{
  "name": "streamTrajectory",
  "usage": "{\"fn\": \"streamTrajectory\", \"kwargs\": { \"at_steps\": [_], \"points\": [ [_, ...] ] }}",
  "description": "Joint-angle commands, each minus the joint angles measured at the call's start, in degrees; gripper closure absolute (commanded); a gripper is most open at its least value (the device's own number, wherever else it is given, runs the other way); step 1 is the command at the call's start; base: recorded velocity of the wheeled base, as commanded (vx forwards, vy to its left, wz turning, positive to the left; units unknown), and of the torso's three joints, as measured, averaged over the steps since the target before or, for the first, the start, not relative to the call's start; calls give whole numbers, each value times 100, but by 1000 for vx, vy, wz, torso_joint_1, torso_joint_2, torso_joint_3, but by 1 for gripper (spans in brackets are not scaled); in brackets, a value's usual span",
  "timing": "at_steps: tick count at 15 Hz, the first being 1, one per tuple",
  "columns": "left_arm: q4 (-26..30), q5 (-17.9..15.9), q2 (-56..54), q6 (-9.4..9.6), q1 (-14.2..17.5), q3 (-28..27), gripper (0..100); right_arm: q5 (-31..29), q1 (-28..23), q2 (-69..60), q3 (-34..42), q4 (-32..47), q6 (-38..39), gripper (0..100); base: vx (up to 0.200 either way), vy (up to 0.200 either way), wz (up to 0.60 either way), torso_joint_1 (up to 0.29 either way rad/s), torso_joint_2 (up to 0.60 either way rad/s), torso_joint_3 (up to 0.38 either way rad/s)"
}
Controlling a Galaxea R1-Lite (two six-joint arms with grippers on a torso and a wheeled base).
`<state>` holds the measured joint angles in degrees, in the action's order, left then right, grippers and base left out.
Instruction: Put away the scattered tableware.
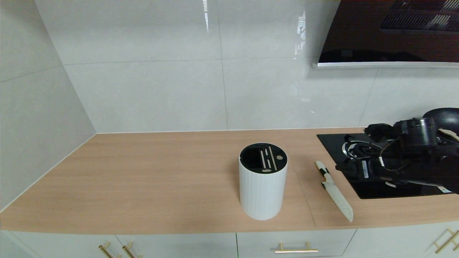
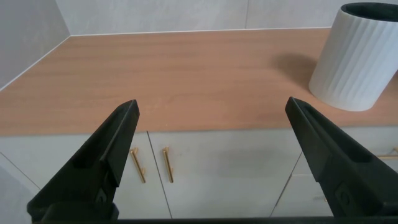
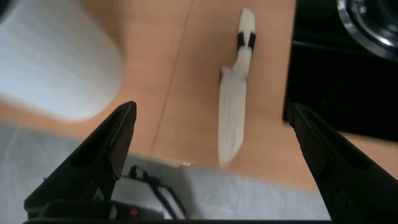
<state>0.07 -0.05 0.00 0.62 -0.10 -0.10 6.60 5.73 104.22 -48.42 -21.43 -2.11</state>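
Knife (image 1: 333, 191) lay flat on wooden countertop (image 1: 161, 179), between white ribbed holder (image 1: 263, 190) and black cooktop (image 1: 376, 190), blade tip toward the counter's front edge. Right gripper (image 3: 212, 115) hovered above it, fingers spread wide, holding nothing. Left gripper (image 2: 211, 106) hung before the counter's front edge, likewise spread wide and empty.

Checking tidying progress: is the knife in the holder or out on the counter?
Out. The knife lies flat on the counter beside the white holder, not touching it.
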Motion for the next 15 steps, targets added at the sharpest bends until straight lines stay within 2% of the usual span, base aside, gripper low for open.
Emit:
{"fn": "streamTrajectory", "kwargs": {
  "at_steps": [1,7,15],
  "points": [
    [1,-4,9,-1,1,1,0,-115,7,1347,-704,-63,-18,0,0,0,0,0,0,0],
    [1,-4,9,-1,1,1,0,-695,7,2454,-959,-529,-44,0,0,0,0,0,0,0],
    [1,-4,9,-1,1,1,0,-756,33,3193,-1178,-1188,-26,0,0,0,0,0,0,0]
  ]
}}
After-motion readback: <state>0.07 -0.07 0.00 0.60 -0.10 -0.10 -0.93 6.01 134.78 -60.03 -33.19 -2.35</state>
